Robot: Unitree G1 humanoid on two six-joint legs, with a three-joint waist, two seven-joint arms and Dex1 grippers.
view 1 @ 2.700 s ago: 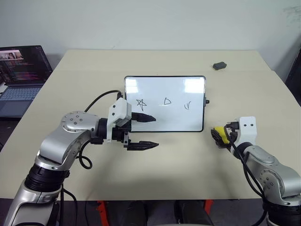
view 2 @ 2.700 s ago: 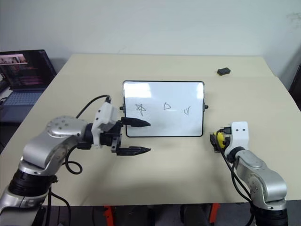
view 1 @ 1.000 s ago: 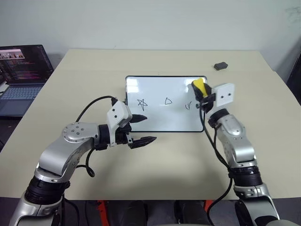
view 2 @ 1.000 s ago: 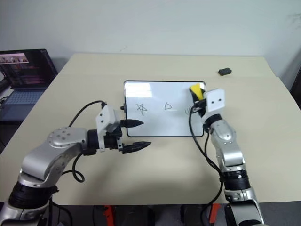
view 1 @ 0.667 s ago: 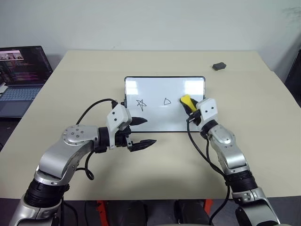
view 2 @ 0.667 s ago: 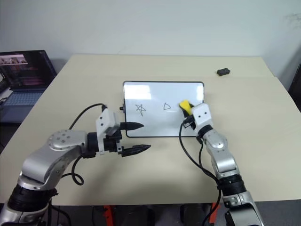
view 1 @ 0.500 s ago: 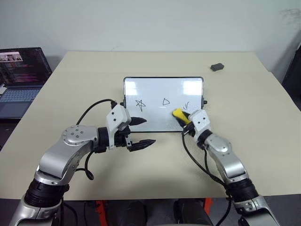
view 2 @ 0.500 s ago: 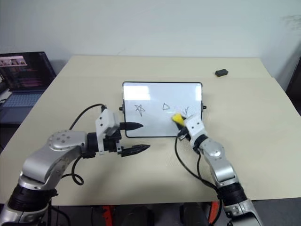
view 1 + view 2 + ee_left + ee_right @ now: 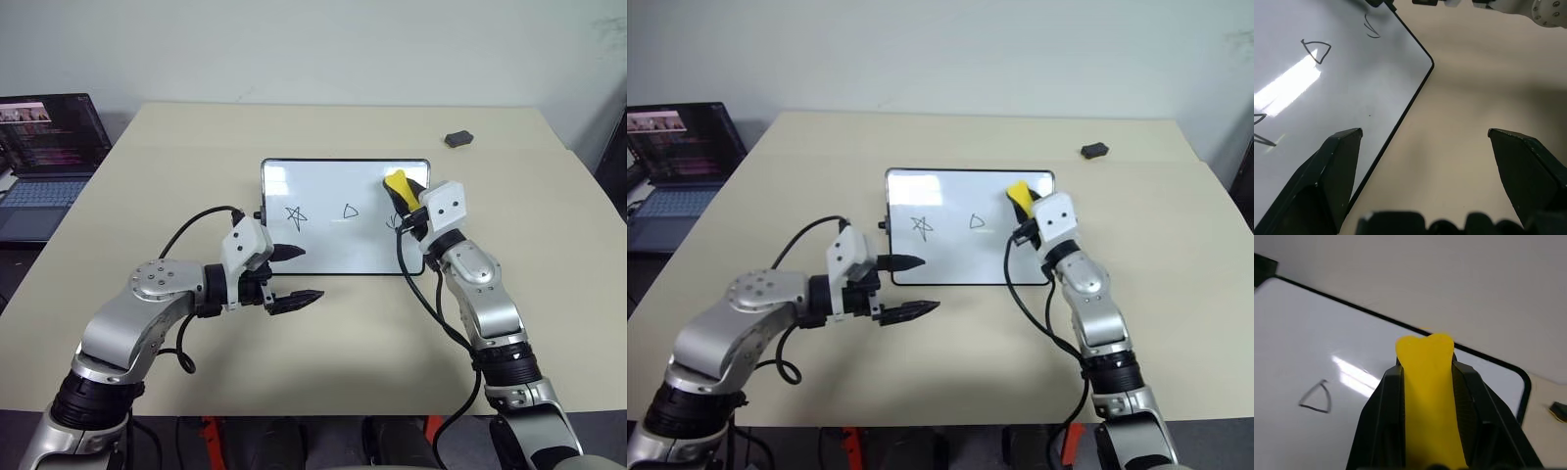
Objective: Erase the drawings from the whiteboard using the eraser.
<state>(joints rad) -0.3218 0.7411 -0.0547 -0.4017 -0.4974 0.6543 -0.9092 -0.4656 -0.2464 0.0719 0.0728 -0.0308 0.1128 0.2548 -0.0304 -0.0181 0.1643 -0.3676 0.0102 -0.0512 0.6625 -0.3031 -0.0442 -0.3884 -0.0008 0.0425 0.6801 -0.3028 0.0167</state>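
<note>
The whiteboard lay flat near the middle of a beige table. It was a glossy white rectangle with a thin black frame, rounded corners and a small black knob on its left edge; ceiling light glared off its upper part. Two of the drawings were plainly legible in thin black line: a five-point star toward the left of the board and a small triangle near its centre. Of the check-like squiggle only a trace showed, beside the right gripper; the left wrist view showed it as a short curved stroke near the board's corner.

The eraser, a small yellow block, was clamped between the two black fingers of the right gripper, which were drawn tightly together on its sides. It was held over the upper right part of the board, above the squiggle. In the right wrist view the yellow block rose between the fingers, its rounded end reaching the board's far frame; its felt base could not be made out, nor could contact with the board be judged.

The left gripper hovered at the board's lower left corner, below the star, its fingers spread wide apart and holding nothing. One finger lay over the board's lower edge, the other over bare table.

A small dark grey lump sat far off near the table's right rear edge. An open laptop stood beyond the table's left side.
</note>
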